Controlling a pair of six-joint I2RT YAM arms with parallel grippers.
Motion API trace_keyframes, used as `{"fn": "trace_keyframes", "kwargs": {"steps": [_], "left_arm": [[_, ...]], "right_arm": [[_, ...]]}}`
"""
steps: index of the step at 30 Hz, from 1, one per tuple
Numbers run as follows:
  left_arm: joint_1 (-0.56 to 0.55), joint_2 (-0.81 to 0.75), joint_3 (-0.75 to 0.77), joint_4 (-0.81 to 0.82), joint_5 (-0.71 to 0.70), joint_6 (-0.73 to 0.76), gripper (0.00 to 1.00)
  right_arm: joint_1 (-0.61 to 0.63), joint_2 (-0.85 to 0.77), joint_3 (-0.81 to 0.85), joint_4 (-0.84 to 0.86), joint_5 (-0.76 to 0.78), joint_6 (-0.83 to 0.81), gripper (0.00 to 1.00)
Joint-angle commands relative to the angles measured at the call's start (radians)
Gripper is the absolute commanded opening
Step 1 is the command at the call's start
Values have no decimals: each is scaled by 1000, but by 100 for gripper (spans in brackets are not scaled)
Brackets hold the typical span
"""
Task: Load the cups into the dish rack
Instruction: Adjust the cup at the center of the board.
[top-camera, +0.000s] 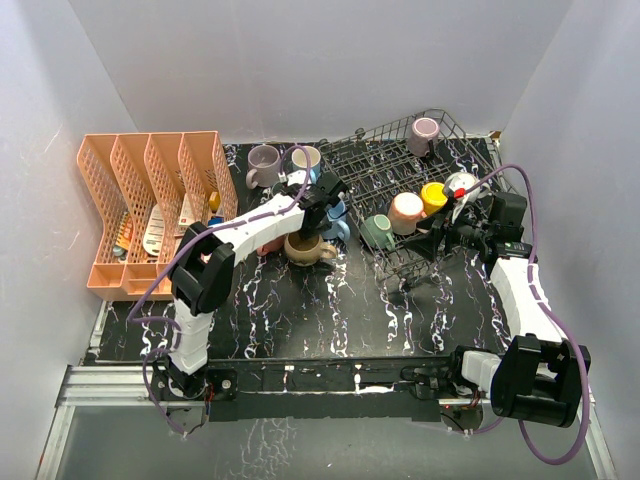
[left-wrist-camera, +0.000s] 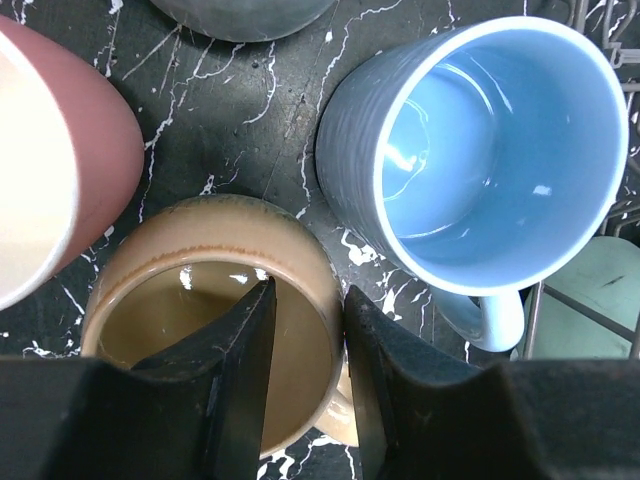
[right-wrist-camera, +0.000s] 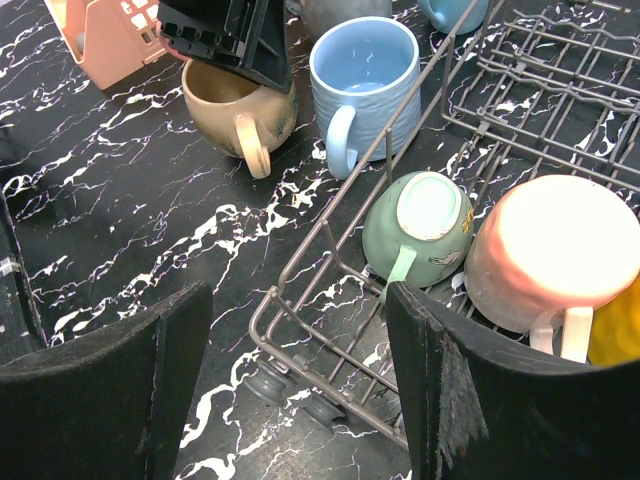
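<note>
1. the right gripper (right-wrist-camera: 298, 300) hung low in its wrist view with its jaws spread wide and nothing between them, over the near corner of the large dark grey wire dish rack (top-camera: 365, 160).
2. in that corner a glossy sage-green ceramic mug (right-wrist-camera: 420, 225) lay tipped with its base showing. a peach mug (right-wrist-camera: 555, 250) sat bottom-up beside it.
3. left of the rack, on the black white-veined tabletop (right-wrist-camera: 150, 200), stood the squat tan glazed mug (left-wrist-camera: 160, 320). the left gripper (left-wrist-camera: 307, 300) straddled its rim, jaws narrowly apart, one inside and one by the handle. i could not tell whether it pinched.
4. the ribbed blue mug (left-wrist-camera: 490, 150) stood upright against the rack's wall, unloaded.
5. at upper centre a mauve mug (top-camera: 263, 165) and a white mug (top-camera: 305, 158) waited on the table. roughly half looked loaded.
</note>
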Motion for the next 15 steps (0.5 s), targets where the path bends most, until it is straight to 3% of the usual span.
{"fn": "trace_keyframes", "kwargs": {"steps": [1,8,15], "left_arm": [[2,6,19,-20,12,-7,32],[-20,-22,-35,22,31,85,25],[-114,-77,-99,18,-11,205,17]], "right_arm": [[-4,-23,10,18,-5,-14,72],[-4,-23,10,16,-5,-16,72],[-4,-20,8,17,-5,-17,72]]}}
